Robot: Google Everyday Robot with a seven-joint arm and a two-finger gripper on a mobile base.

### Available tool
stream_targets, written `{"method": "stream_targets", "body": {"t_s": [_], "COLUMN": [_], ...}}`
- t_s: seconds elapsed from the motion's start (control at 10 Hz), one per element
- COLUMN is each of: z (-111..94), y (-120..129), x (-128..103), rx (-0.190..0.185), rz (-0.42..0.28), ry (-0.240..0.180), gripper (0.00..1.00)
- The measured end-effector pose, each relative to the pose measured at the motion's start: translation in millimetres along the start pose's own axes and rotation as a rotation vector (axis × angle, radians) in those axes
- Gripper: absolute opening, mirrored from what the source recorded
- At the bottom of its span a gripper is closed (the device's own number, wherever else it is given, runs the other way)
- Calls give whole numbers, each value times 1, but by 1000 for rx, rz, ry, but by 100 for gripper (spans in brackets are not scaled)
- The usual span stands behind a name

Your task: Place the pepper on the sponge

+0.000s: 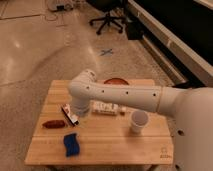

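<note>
The pepper (51, 124), a small dark red-brown chilli shape, lies near the left edge of the wooden table (115, 147). In front of it and a little to the right is the bright blue sponge (71, 144), apart from the pepper. My white arm reaches in from the right across the table. Its gripper (80, 111) points down just right of the pepper, over the dark box, and the wrist hides most of it. Nothing hangs visibly from it.
A dark box with red and white markings (70, 115) lies beside the gripper. A white packet (107, 108) sits mid-table, a white cup (139, 121) to its right, and a red-brown dish (115, 80) at the back edge. An office chair (107, 20) stands far behind.
</note>
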Motion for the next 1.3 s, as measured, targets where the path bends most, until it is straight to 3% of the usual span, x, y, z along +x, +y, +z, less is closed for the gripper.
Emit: {"method": "stream_targets", "body": {"t_s": [0.3,0.6,1.3], "z": [25,50,111], "y": [-31,-61,-108], "x": [-17,-20,-39], "rx": [10,-2,-67], "rz": [-12,-23,-91], "ry": [-52,-82,-84], "gripper": [65,65,65]}}
